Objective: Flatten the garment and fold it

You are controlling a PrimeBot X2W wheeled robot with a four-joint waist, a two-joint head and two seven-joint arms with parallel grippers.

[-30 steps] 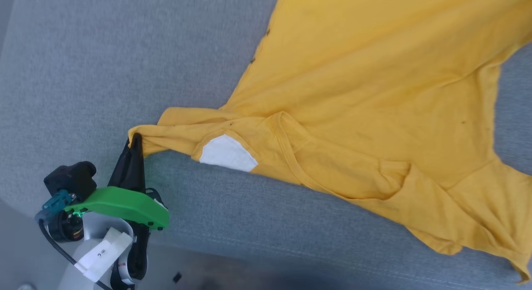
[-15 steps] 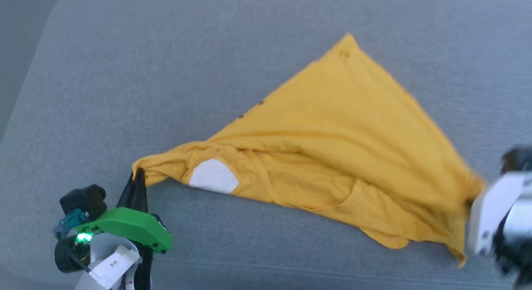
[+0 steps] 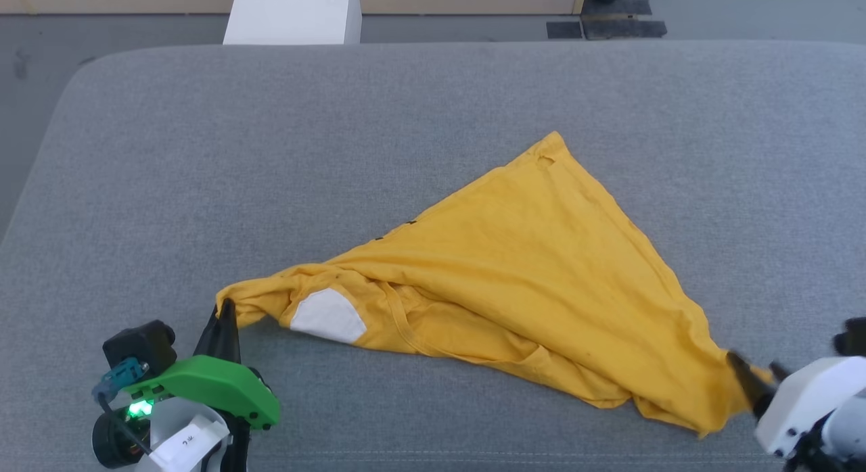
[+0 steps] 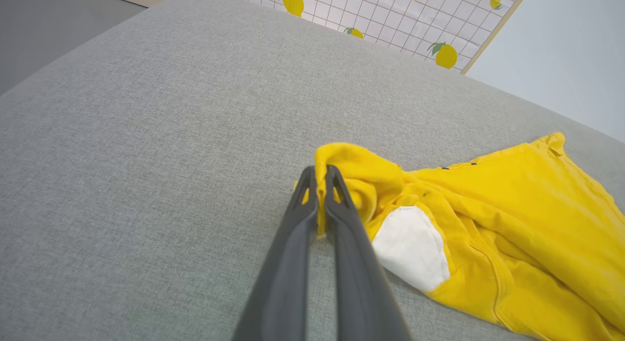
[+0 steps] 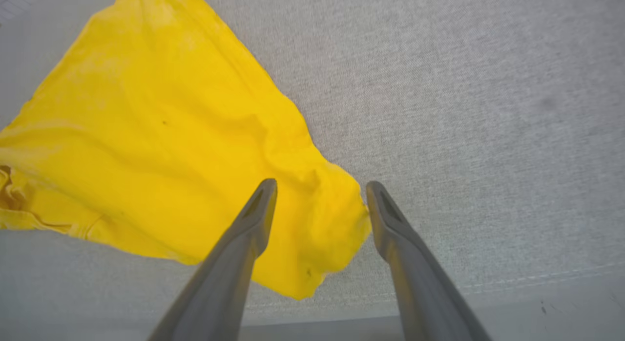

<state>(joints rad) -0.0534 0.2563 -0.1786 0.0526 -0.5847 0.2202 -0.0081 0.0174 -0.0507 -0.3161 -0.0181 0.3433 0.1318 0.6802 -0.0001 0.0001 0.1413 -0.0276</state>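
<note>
What has changed is on our right side: the right gripper [image 3: 752, 361], which had a corner of the garment [image 3: 528, 282] pinched a moment ago, now has its jaws standing well apart, and that corner lies slack on the grey fabric surface [image 3: 406, 120] between the two dark fingers. In the right wrist view the cloth touches neither finger that we can see. The head view has also swung, so we put the shirt's new place in the picture down to the camera as well as to the cloth being pulled. Our left gripper [image 3: 225, 308] has not let go: its jaws are together and clamped on the bunched end of the shirt just beside the white patch [image 3: 328, 316], with yellow cloth squeezed between the tips in the left wrist view. The garment lies on the near half of the surface as a rough triangle, doubled over on itself, with creases running between the two grippers. We judge that the spreading pull is over but the flattening is not: layers overlap, the neckline is buried in folds, and no fold has begun.
</note>
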